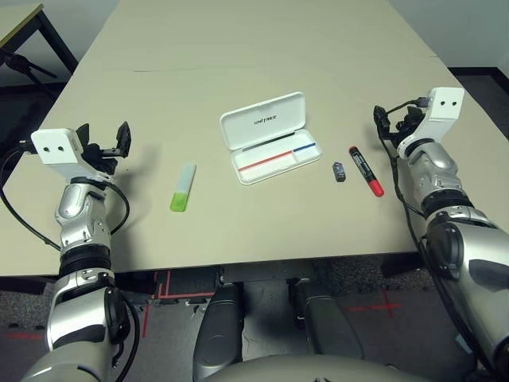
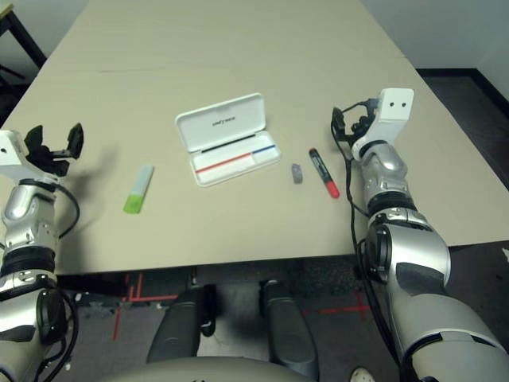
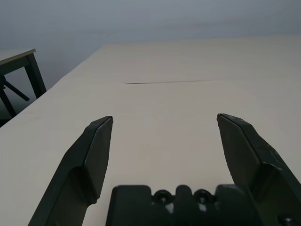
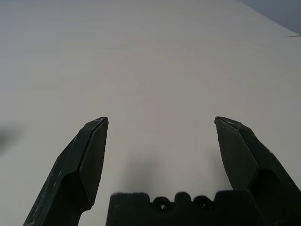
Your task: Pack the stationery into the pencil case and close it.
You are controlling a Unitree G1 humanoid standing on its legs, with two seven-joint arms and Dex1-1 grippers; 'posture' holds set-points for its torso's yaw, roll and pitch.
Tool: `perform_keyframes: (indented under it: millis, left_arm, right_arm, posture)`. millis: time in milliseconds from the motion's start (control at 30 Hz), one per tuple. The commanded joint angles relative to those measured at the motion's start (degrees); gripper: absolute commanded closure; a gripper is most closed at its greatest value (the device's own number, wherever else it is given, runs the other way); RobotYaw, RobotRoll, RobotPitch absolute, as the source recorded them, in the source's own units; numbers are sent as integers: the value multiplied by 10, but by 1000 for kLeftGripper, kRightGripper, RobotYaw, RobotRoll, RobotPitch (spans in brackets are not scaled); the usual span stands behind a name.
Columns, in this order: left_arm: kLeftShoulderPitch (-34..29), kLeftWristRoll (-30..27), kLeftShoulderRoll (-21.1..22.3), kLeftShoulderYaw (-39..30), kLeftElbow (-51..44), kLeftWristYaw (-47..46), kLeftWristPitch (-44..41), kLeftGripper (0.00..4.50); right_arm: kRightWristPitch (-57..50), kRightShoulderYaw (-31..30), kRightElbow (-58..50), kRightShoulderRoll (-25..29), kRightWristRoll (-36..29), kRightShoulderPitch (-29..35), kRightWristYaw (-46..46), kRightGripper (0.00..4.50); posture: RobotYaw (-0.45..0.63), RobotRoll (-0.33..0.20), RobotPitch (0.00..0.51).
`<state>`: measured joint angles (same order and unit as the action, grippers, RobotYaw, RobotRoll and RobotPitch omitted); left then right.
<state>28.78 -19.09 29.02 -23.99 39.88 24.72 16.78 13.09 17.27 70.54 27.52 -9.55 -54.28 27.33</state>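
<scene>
Between the two tools lay all the task items, on a matte beige table [image 1: 238, 231] with a thin seam line across its far part. Left tool [image 1: 111, 143]: two black wedge fingers [image 3: 96, 155] spread wide, nothing between them, held off the surface. Right tool [image 1: 395, 121]: same, fingers [image 4: 91, 155] spread, empty.

Pencil case [image 1: 269, 137] sat roughly midway, nearer the right tool: flat white glossy plastic, rounded corners, hinged lid open and tilted back with a small dark logo, inner tray showing a red-and-blue stripe. Nothing visible in the tray.

Green-and-translucent bar [image 1: 183, 188] lay flat just inboard of the left tool, green end toward the robot. Red marker [image 1: 366, 171], cylindrical with a red cap, lay just inboard of the right tool; the tiny dark block [image 1: 339, 172] sat just beside it, between marker and case, apart from both.

Dark floor with red tape marks showed below the table edge; another table's dark leg [image 1: 36, 40] beyond the left tool.
</scene>
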Motion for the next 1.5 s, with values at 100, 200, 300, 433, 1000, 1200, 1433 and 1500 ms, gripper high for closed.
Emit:
perform_keyframes:
  millis: [100,200,300,433,1000,1200,1433,1500]
  left_arm:
    - [4,-2,-19,22,-31,16,-22,37]
    - [-1,-6,-15,27,-46,29,-39,37]
    - [-11,-9,-5,24,-63,40,-51,37]
    - [-26,-14,6,8,-80,37,-58,37]
    - [-137,-55,93,114,-369,198,-287,37]
    - [-165,-72,144,191,-518,270,-397,37]
    - [-115,-59,158,271,-578,289,-481,37]
    - [-96,-48,155,292,-576,289,-493,37]
  right_arm:
    - [-67,-49,-26,63,21,-9,176,0]
    - [-101,-78,-51,80,29,-7,247,0]
    - [-132,-108,-80,93,38,-4,318,0]
    - [-171,-153,-122,110,52,11,411,0]
    - [-225,-217,-171,131,85,19,503,0]
    - [-218,-224,-167,135,97,22,501,0]
    - [-213,-225,-160,131,109,19,493,0]
    - [-211,-226,-158,129,112,18,491,0]
  posture:
    - [-32,0,199]
    - [-23,0,203]
    - [9,0,193]
    - [22,0,190]
    - [70,0,183]
    - [70,0,183]
    - [68,0,190]
    - [68,0,190]
